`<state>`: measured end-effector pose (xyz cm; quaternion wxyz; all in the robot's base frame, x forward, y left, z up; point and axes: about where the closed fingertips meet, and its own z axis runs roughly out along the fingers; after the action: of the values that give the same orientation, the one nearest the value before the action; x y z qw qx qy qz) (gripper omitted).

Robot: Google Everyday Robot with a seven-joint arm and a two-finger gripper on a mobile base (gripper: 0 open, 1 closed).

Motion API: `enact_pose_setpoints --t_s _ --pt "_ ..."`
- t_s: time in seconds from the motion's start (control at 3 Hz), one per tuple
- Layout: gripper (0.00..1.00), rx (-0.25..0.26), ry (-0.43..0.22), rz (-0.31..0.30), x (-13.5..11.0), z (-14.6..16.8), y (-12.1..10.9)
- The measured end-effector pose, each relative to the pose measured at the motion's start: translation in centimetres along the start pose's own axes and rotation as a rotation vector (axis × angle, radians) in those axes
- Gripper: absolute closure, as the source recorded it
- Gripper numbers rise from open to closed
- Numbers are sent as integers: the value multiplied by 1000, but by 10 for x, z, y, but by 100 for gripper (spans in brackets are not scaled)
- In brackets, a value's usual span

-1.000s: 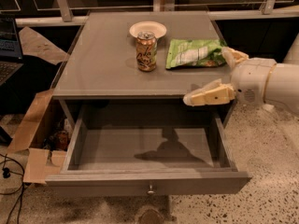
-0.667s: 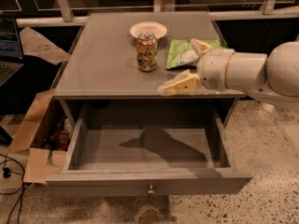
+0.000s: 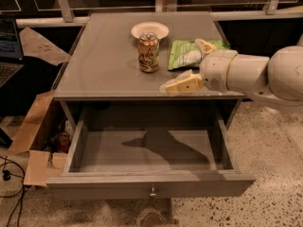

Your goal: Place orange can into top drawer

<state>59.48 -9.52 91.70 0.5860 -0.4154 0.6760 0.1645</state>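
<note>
The orange can stands upright on the grey table top, just in front of a small white dish. The top drawer is pulled fully out below the table top, with its round knob at the front centre; nothing lies inside it. My gripper is open and empty, held over the table's right front part, to the right of the can and apart from it. One cream finger points left near the table's front edge; the other finger lies over the green bag.
A green snack bag lies right of the can, partly behind my gripper. A white dish sits behind the can. An open cardboard box and cables lie on the floor at the left, and a laptop is at the far left.
My arm has moved left over the table top, bringing the open gripper closer to the can. The can and the drawer have not moved.
</note>
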Motion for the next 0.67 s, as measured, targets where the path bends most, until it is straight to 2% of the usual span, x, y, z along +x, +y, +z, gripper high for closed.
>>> enact_pose_setpoints --t_s 0.33,0.67 --pt "0 55 -14 -28 2 12 -24" --pt "0 64 -34 -45 -1 26 -43"
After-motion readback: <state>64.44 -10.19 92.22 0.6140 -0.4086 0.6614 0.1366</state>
